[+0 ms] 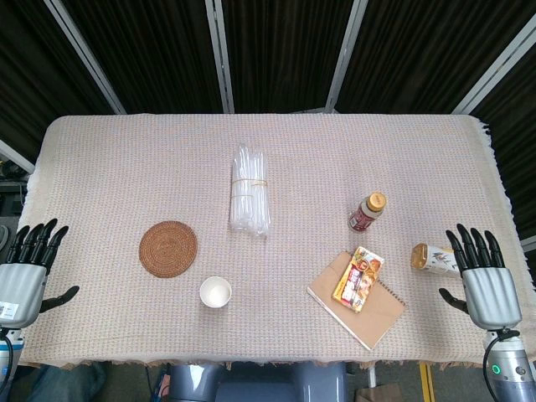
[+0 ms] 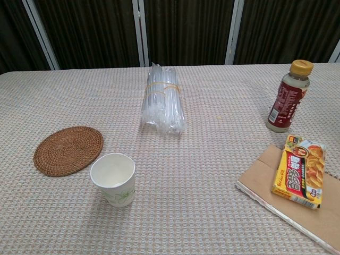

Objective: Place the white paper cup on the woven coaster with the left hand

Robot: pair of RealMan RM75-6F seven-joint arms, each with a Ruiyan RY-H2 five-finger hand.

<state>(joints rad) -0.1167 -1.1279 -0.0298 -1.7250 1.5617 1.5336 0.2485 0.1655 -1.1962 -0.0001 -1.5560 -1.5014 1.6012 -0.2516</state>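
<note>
Two hands in view and neither has anything in it: the left hand sits with fingers spread at the table's edge, and the right hand does the same on the far side. The white paper cup stands upright, mouth up, just beside the woven coaster, on the robot's side of it and a bit toward the right hand, not touching it. From the left hand the cup lies inward across the cloth, with the coaster just short of it, so the left hand is clearly the nearer one. Since the cup's axis is vertical, I'd guess a sideways wrap around the wall works best, then a short hop onto the coaster.
</note>
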